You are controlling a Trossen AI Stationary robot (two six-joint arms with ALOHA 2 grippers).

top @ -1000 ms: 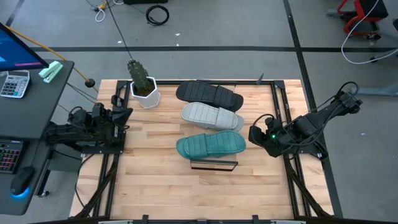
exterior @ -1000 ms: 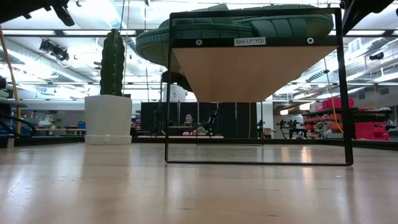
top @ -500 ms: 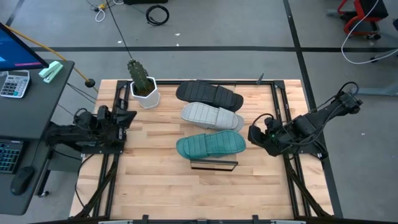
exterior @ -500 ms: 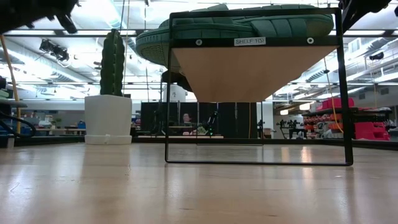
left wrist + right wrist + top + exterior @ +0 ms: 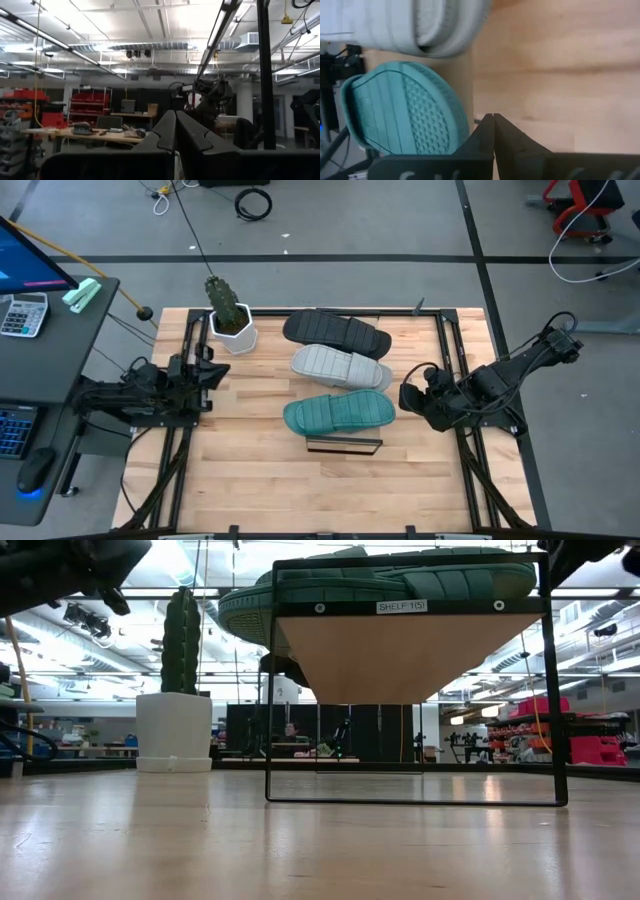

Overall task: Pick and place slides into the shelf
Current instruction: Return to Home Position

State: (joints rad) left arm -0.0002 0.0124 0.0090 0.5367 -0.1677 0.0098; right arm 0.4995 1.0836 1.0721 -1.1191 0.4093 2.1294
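Three slides lie side by side on the shelf point(image 5: 343, 443), a raised light-wood board in a thin black frame. The black slide point(image 5: 336, 331) is farthest, the grey slide point(image 5: 340, 366) is in the middle, and the teal slide point(image 5: 338, 414) is nearest. In the low view the teal slide point(image 5: 400, 578) rests sole-down on the shelf board point(image 5: 400, 650). My left gripper point(image 5: 208, 370) hovers shut over the table's left edge. My right gripper point(image 5: 407, 394) hovers shut just right of the teal slide point(image 5: 405, 117) and the grey slide point(image 5: 420, 25). In the wrist views the left gripper point(image 5: 175, 125) and right gripper point(image 5: 493, 125) hold nothing.
A cactus in a white pot point(image 5: 230, 320) stands at the table's far left corner, also visible in the low view point(image 5: 176, 690). Bare slatted tabletop point(image 5: 250, 480) stretches along the near side. A desk with a calculator point(image 5: 22, 313) sits off the table's left.
My left arm has reached a little toward the table's right, its gripper coming farther in over the left edge. The slides and the shelf have stayed where they were.
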